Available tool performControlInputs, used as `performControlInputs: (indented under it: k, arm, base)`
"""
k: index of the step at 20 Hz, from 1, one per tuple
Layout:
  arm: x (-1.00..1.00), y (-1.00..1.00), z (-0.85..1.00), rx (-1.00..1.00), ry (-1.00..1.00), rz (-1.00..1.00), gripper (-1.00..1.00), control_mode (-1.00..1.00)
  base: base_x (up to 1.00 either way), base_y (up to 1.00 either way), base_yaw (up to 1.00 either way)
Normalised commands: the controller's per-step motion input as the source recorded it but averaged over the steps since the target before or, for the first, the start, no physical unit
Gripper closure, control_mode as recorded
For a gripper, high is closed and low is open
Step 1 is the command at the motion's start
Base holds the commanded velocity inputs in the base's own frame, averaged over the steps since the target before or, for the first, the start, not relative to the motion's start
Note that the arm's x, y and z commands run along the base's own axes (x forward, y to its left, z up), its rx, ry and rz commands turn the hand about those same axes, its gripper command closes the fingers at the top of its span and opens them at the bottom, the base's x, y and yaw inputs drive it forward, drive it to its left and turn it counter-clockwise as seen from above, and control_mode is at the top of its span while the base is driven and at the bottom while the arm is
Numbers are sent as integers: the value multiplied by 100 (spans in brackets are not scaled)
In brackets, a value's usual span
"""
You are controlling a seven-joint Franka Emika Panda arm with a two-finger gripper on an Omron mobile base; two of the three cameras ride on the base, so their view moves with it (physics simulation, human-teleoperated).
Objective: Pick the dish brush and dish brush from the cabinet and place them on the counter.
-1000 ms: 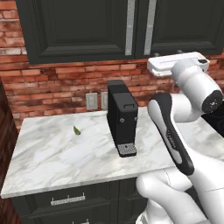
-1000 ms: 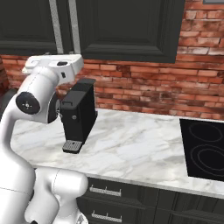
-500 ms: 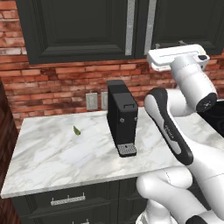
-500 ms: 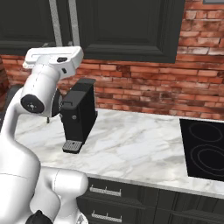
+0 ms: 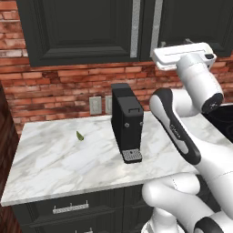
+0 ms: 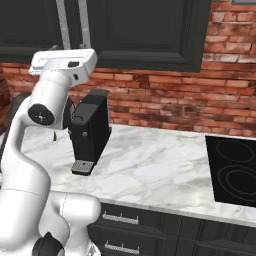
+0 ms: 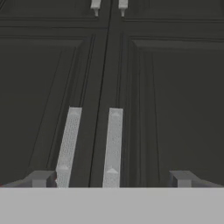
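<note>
Looking for writing, you will find none you can read: the dark strip on the arm's forearm in the left base view carries faint lettering, too small to make out, and the black coffee machine [image 5: 127,122] bears no legible brand.

You can count two doors on the cabinet [image 5: 82,32], both closed, with two silver bar handles [image 7: 113,146] running side by side along the seam between them. With the doors shut, you cannot tell where the dish brushes are.

One gripper [image 7: 110,178] is raised to the height of the cabinet's lower edge and faces the doors squarely; its two finger tips [image 7: 41,178] stand spread wide apart with nothing between them, and in the hand view both handles lie within the span of the tips.

On the counter [image 5: 54,168] you have one coffee machine standing upright near the brick wall, and one small green scrap [image 5: 79,135] lying to its left, well apart from it. Two wall outlets sit on the bricks just left of the machine. One black cooktop [image 6: 232,171] with two ring burners in sight lies at the right end of the counter.
</note>
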Motion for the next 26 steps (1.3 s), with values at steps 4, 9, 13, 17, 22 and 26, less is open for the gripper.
performControlInputs:
  k: [4, 9, 13, 17, 22, 26]
  arm:
    - [29, -2, -2, 0, 1, 0, -100, -100]
    - [34, -2, -5, 0, 0, 0, -100, -100]
    - [34, 0, -9, 0, 0, 0, -100, -100]
    - [35, 0, -11, 0, 0, 0, -100, -100]
    - [36, 0, -8, 0, 0, 0, -100, -100]
    - [37, -1, -6, 0, 0, 0, -100, -100]
  base:
    - [0, 0, 0]
    - [0, 0, 0]
    - [0, 0, 0]
    - [0, 0, 0]
    - [0, 0, 0]
    - [0, 0, 0]
